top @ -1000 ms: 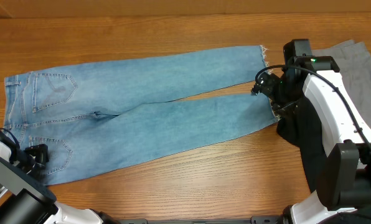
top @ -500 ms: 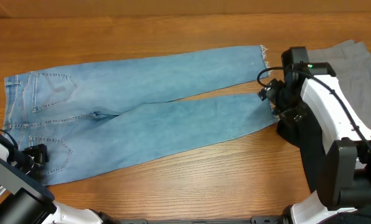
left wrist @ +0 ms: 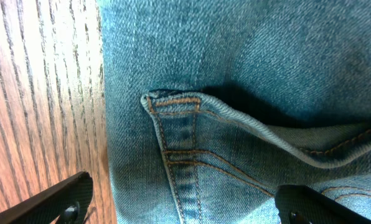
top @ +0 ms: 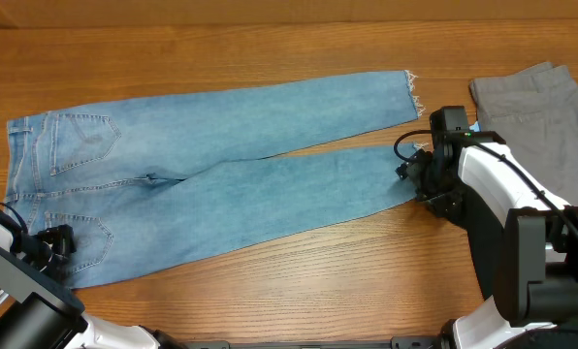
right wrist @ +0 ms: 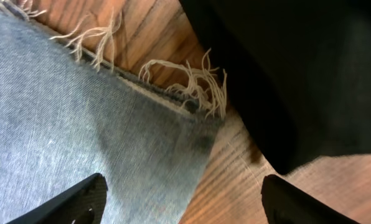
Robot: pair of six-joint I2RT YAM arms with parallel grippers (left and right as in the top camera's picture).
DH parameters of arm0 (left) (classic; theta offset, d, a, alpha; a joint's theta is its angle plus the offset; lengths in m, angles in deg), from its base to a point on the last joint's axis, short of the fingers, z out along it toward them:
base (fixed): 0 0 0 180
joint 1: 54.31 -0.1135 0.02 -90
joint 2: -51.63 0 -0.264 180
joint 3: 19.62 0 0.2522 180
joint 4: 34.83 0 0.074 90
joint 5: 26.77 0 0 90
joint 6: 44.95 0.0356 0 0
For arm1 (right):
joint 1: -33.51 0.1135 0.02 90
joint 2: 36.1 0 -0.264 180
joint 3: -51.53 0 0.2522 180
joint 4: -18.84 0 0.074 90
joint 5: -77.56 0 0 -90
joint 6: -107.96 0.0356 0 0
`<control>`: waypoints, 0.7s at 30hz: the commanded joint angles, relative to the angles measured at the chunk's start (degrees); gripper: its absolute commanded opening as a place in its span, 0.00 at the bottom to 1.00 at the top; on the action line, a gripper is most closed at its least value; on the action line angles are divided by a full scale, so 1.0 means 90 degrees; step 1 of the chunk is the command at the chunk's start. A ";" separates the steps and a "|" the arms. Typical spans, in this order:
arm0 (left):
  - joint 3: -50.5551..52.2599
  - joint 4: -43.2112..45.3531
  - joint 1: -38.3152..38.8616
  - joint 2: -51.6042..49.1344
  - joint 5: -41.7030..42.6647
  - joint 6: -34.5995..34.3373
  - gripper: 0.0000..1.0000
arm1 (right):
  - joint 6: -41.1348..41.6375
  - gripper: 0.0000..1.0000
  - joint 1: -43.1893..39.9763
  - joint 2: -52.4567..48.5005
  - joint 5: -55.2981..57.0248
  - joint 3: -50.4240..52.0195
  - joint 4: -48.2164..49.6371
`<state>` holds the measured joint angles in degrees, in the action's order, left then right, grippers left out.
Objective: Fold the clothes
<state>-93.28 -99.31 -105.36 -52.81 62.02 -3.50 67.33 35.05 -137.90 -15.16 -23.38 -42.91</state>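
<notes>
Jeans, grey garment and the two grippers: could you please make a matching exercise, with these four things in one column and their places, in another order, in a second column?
Things:
1. jeans
2. grey garment
3. left gripper
4. right gripper

Places:
A. at the frayed hem of one leg
B. at the right end of the table
C. spread flat across the table
D. over a pocket at the waist end

Pairs: 1-C, 2-B, 3-D, 4-A
</notes>
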 commanded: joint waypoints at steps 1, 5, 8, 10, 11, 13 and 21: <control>0.0393 0.0226 0.0092 -0.0860 0.0097 -0.0177 0.98 | 0.0197 0.81 -0.0012 -0.0027 -0.0044 0.0231 0.0148; 0.0393 0.0209 0.0092 -0.0860 0.0097 -0.0172 0.97 | 0.0187 0.77 -0.0012 -0.0032 -0.0039 0.0260 0.0223; 0.0393 0.0187 0.0092 -0.0860 0.0109 -0.0138 0.97 | 0.0189 0.76 -0.0010 -0.0061 -0.0041 0.0265 0.0308; 0.0393 0.0177 0.0092 -0.0860 0.0151 0.0005 0.98 | 0.0189 0.72 -0.0010 -0.0100 -0.0041 0.0265 0.0333; 0.0393 0.0172 0.0092 -0.0860 0.0168 0.0095 0.98 | 0.0187 0.68 -0.0012 -0.0119 -0.0039 0.0265 0.0330; 0.0393 0.0168 0.0092 -0.0860 0.0170 0.0262 0.96 | 0.0187 0.61 -0.0012 -0.0131 -0.0041 0.0265 0.0321; 0.0393 0.0165 0.0092 -0.0860 0.0597 0.0928 0.77 | 0.0189 0.40 -0.0012 -0.0134 -0.0041 0.0265 0.0279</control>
<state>-93.69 -98.64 -105.53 -53.31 63.04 0.65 69.03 35.05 -138.60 -15.25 -21.26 -40.53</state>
